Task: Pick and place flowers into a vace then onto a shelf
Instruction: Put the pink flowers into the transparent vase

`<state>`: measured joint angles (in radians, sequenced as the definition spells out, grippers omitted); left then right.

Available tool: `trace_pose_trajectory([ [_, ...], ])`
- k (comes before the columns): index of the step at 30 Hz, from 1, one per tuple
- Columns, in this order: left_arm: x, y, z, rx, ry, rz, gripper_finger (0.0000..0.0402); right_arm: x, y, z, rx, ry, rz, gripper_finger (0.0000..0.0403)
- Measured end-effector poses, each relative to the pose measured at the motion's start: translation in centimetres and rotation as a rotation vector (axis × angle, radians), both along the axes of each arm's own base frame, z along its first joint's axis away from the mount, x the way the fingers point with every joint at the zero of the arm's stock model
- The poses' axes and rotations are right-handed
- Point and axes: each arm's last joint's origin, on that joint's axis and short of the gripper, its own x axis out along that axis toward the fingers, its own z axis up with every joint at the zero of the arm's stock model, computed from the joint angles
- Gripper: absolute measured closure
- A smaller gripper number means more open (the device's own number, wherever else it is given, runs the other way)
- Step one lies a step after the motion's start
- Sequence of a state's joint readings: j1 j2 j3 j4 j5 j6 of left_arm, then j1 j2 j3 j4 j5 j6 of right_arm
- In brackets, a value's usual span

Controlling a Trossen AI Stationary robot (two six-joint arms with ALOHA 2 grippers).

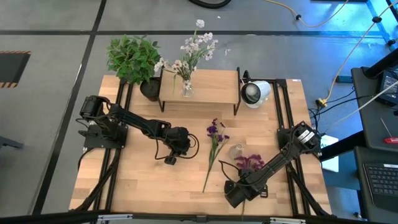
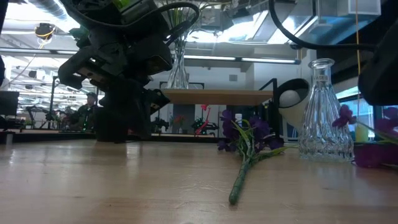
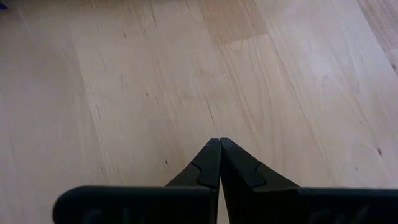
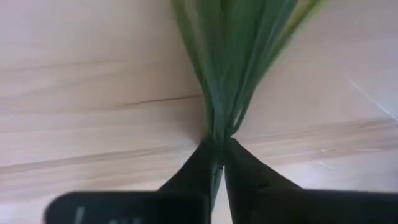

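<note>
A purple flower bunch (image 1: pixel 249 163) lies by the table's near right, its green stems (image 4: pixel 231 56) running into my right gripper (image 4: pixel 217 146), which is shut on them. A second purple flower (image 1: pixel 214 144) lies flat mid-table, also in the low view (image 2: pixel 247 144). An empty glass vase (image 1: pixel 236 151) stands upright between the two flowers (image 2: pixel 322 112). The shelf (image 1: pixel 214 84) stands at the far edge. On it is a glass vase with white-pink flowers (image 1: pixel 189 59). My left gripper (image 1: pixel 170 159) is shut and hangs over bare table (image 3: pixel 219 142), left of the lying flower. My right gripper pinches the purple bunch by its gathered green stems (image 4: pixel 219 124) between the two fingertips (image 4: pixel 239 162). The stems fan out away from the fingers, just above the wooden top. The blossoms (image 2: pixel 373 152) sit low by the table at the far end of the stems.
A bushy potted plant (image 1: pixel 132 57) stands at the far left corner beside the shelf. A white rounded device (image 1: pixel 255 93) sits right of the shelf. Bare wood (image 1: pixel 137 180) lies at the near left. Black rails (image 1: pixel 283 106) run along both table sides.
</note>
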<state>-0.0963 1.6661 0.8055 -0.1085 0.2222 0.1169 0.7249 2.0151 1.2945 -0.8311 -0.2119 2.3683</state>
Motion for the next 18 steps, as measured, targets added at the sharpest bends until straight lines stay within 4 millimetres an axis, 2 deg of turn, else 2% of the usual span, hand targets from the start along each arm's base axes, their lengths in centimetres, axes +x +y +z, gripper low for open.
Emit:
trace_pose_trajectory([
  [7,0.0,0.0,0.0,0.000,0.000,0.000,0.0396,0.0,0.1,0.0,0.019,0.012,0.015,0.0389],
  [12,0.0,0.0,0.0,0.000,0.000,0.000,0.0396,0.2,0.8,1.0,0.005,0.006,0.035,0.0393],
  [18,0.0,0.0,0.0,0.000,-0.001,-0.001,0.0396,1.1,2.7,4.2,-0.006,-0.126,0.059,0.0395],
])
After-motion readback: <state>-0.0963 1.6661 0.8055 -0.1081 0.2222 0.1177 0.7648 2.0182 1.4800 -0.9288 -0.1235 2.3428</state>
